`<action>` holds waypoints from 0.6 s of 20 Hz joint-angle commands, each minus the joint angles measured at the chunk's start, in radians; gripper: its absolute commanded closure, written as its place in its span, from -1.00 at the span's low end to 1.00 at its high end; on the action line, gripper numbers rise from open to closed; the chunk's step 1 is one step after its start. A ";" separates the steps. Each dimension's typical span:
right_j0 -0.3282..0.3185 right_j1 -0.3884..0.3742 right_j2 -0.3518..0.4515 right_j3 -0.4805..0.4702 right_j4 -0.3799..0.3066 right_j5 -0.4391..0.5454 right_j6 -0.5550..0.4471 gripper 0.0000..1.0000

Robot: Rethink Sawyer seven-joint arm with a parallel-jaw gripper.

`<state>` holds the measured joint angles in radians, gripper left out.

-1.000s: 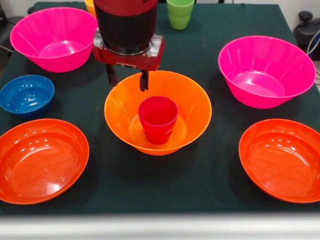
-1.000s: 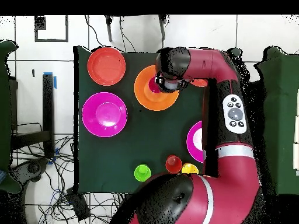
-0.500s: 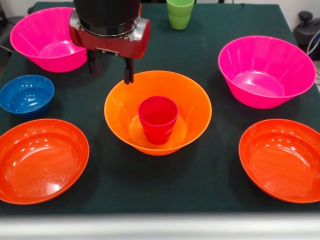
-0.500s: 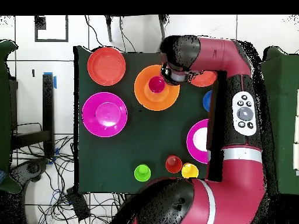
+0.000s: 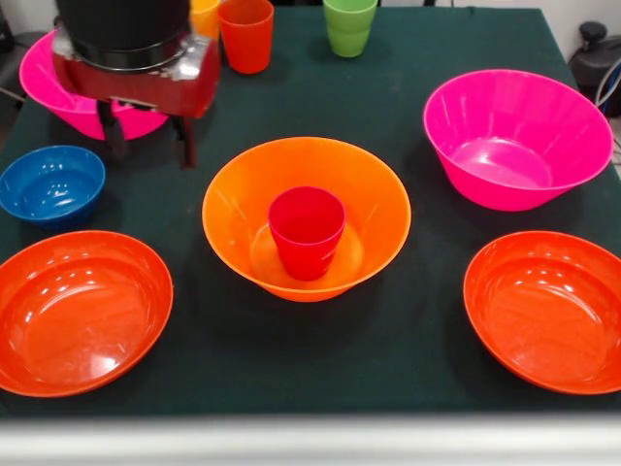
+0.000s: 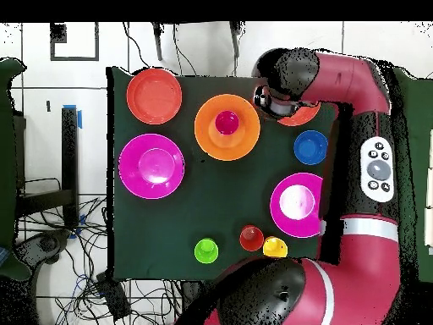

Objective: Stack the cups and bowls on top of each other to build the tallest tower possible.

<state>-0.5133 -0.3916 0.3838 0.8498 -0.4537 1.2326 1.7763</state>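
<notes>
In the front view the empty gripper (image 5: 148, 144) hangs with fingers spread at ten o'clock from the orange bowl (image 5: 306, 218) holding the red cup (image 5: 307, 232); overhead, the blue bowl (image 6: 310, 147) sits at four o'clock from the orange bowl.

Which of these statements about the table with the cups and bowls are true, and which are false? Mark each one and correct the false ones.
1. The red cup stands inside the large orange bowl. True.
2. The gripper holds the small blue bowl. False: its fingers are open and empty, and the blue bowl sits on the table.
3. The green cup is stacked on the red cup. False: it stands alone at the table's far edge.
4. Both shallow red-orange bowls are empty. True.
5. The orange cup stands beside the yellow cup. True.
</notes>
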 commanded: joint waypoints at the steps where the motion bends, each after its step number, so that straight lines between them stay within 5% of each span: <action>1: -0.022 0.090 0.074 -0.081 -0.076 0.038 -0.411 -1.00; 12: 0.006 0.146 0.060 -0.147 -0.060 0.021 -0.393 -1.00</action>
<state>-0.5419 -0.3065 0.3841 0.7268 -0.4618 1.2326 1.6596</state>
